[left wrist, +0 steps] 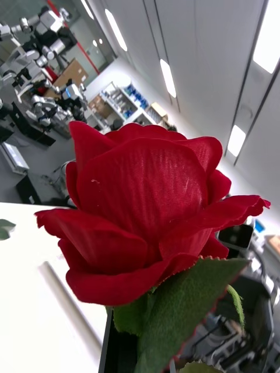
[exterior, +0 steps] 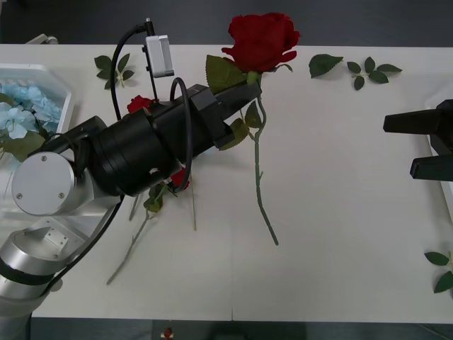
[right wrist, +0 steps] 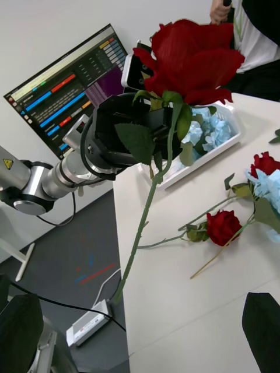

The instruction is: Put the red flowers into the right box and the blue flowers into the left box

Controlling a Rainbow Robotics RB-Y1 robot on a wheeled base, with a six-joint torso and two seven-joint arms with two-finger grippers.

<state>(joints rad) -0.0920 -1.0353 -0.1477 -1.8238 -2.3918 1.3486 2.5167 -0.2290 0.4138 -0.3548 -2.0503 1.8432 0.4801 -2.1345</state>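
My left gripper [exterior: 243,91] is shut on a red rose [exterior: 262,39] just under its bloom and holds it above the table's middle, with the stem [exterior: 260,184] hanging down. From the right wrist camera, that rose [right wrist: 192,58] and the left gripper [right wrist: 146,131] are straight ahead. The bloom [left wrist: 146,204] is close up in the left wrist view. Two more red flowers [exterior: 139,104] [right wrist: 224,226] lie on the table under the left arm. Blue flowers [exterior: 25,113] fill the left box [exterior: 62,81]. My right gripper [exterior: 425,145] waits open over the right box's rim [exterior: 442,92].
Loose green leaf sprigs lie at the back [exterior: 113,67] [exterior: 325,65] [exterior: 371,71] and at the front right [exterior: 442,269]. Another blue flower [right wrist: 268,192] lies on the table beside a red one [right wrist: 265,163]. Bare tabletop [exterior: 340,212] spreads between the two arms.
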